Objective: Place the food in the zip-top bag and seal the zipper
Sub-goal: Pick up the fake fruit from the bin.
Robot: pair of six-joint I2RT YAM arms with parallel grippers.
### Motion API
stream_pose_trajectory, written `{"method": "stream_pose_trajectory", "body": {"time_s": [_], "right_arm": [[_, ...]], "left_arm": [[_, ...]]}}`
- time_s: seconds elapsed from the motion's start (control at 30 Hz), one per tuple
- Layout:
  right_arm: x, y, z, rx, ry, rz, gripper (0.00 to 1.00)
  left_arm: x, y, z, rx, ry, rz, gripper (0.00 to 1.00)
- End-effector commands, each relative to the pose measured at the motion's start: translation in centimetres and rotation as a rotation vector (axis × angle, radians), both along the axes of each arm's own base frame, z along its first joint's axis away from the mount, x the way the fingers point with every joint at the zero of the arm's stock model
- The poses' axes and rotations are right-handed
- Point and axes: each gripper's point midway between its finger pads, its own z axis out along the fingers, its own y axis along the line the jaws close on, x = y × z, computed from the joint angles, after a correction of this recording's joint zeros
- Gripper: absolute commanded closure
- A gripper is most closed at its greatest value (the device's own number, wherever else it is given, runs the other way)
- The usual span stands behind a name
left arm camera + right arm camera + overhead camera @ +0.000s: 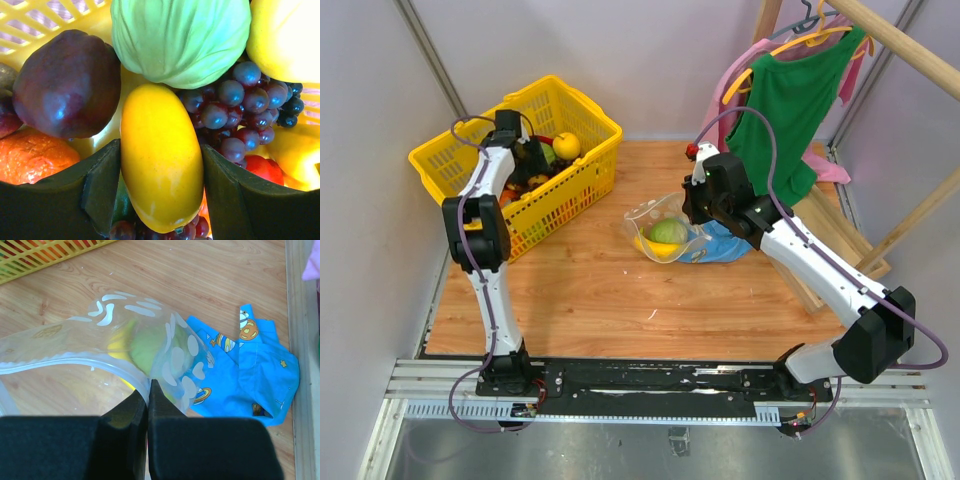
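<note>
In the basket (563,200) the left gripper (161,148) grips a yellow fruit (160,170) lying lengthwise between its jaws, while the right gripper (148,385) pinches the bag (100,337) by its rim mid-table, well apart.

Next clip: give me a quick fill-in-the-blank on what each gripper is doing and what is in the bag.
1. The left gripper has one jaw on each side of an oblong toy fruit coloured ____, inside the yellow mesh basket.
2. The right gripper pinches the rim of the see-through plastic zip-top bag, which holds a yellow piece and a round toy food coloured ____.
3. Beside the bag on the wooden table lies a crumpled cloth coloured ____.
Missing words: yellow; green; blue.
</note>
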Motion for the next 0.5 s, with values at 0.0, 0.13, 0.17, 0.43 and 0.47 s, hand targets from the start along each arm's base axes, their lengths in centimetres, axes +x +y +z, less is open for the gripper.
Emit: {"method": "stream_pose_trajectory", "body": {"time_s": [0.0,0.13,0.17,0.43,0.47], "right_arm": [[0.6,-0.7,0.5,-0.001,-0.024,-0.022,0.99],[0.5,-0.6,0.5,0.005,-0.020,-0.016,0.99],[0.5,-0.6,0.6,0.008,-0.020,-0.015,0.99],[0.4,-0.4,0.6,0.018,-0.017,-0.009,0.99],[0.4,-0.4,0.6,0.019,-0.015,-0.010,0.99]], "left_arm": [[0.0,-0.2,6.3,0.021,-0.115,-0.024,0.70],[-0.4,0.1,9.3,0.046,-0.169,-0.020,0.76],[-0.6,0.2,9.9,0.051,-0.181,-0.020,0.77],[-2.3,-0.1,15.2,0.059,-0.287,-0.030,0.82],[-2.5,-0.2,15.9,0.056,-0.303,-0.031,0.82]]}}
